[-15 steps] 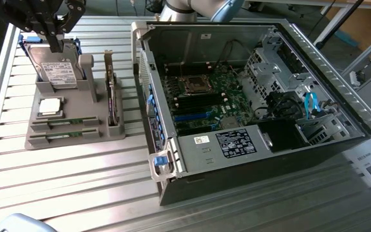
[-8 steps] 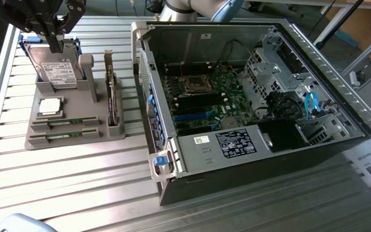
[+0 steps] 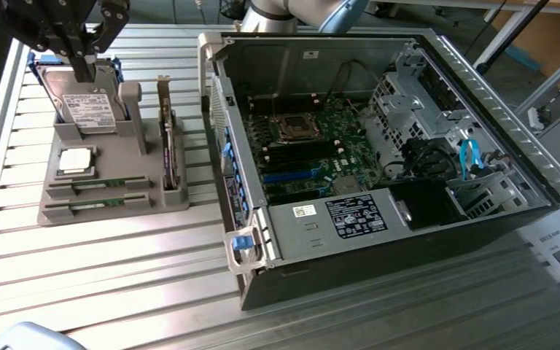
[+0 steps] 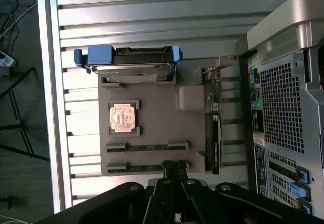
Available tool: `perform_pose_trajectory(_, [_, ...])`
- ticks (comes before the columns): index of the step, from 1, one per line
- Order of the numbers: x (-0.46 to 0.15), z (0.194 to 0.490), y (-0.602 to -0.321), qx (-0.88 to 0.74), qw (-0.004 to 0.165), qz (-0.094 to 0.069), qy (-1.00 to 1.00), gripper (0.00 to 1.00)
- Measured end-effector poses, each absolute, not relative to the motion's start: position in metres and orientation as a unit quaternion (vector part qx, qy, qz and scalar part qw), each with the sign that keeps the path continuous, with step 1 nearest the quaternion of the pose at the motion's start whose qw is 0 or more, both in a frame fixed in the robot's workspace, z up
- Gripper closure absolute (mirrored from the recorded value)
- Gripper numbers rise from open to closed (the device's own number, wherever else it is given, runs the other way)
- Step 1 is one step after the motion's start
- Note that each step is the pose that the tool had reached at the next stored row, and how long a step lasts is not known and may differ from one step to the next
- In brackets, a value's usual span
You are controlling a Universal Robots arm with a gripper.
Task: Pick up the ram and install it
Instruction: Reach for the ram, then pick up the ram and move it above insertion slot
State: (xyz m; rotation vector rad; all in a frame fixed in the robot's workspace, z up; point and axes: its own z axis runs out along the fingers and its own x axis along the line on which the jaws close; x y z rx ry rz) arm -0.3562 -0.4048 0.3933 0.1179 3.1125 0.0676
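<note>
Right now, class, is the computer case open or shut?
Open: the computer case has no side panel on, and its motherboard lies exposed inside.

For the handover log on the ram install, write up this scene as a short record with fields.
gripper: shut, empty, up above the gray holder
ram: two alike, side by side in the holder's slots, neither lifted
processor chip: flat in its pocket beside the ram
hard drive: upright in a blue caddy at the holder's end
expansion card: on edge, on the holder's case side
computer case: open, motherboard exposed
</note>
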Motion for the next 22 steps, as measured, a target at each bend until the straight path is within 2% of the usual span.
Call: perform_pose_trajectory(22, [-0.356,0.393,-0.418,0.038,0.013,0.022,0.999,0.90])
